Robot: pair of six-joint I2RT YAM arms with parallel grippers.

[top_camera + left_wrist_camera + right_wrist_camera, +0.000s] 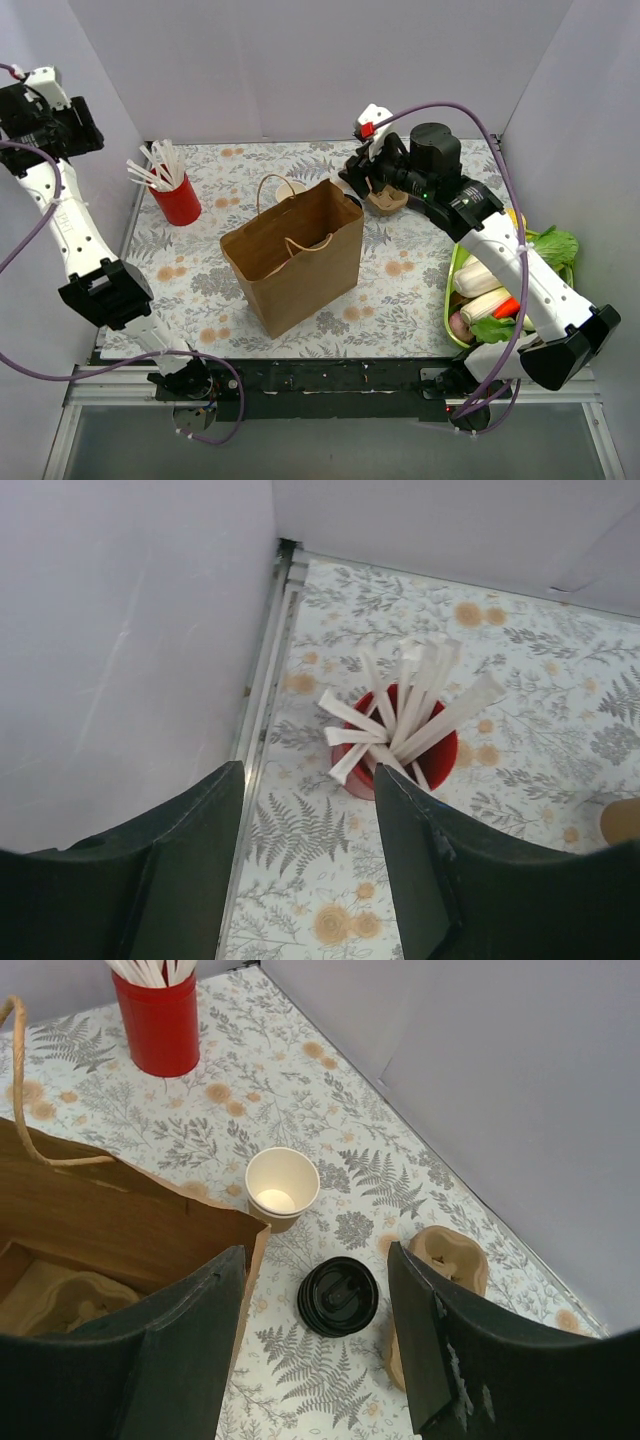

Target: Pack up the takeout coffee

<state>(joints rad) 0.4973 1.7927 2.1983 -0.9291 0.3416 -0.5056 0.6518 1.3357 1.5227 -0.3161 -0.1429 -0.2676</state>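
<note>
The cream-white paper cup (282, 1188) stands open and upright on the floral mat, just behind the brown paper bag (110, 1230). It also shows in the top view (284, 187). The round black lids (338, 1296) lie stacked flat on the mat, apart from the cup. My right gripper (315, 1255) is open and empty above the lids, by the bag's far right corner (362, 180). A brown pulp carrier (450, 1260) lies by its right finger, and another (60, 1300) sits inside the bag. My left gripper (308, 780) is open and empty, raised at the far left.
A red cup of white sticks (178, 200) stands at the back left, below my left gripper (400, 755). A green tray (452, 300) of vegetables sits at the right edge. The bag (295, 255) stands open mid-table. Grey walls enclose the mat.
</note>
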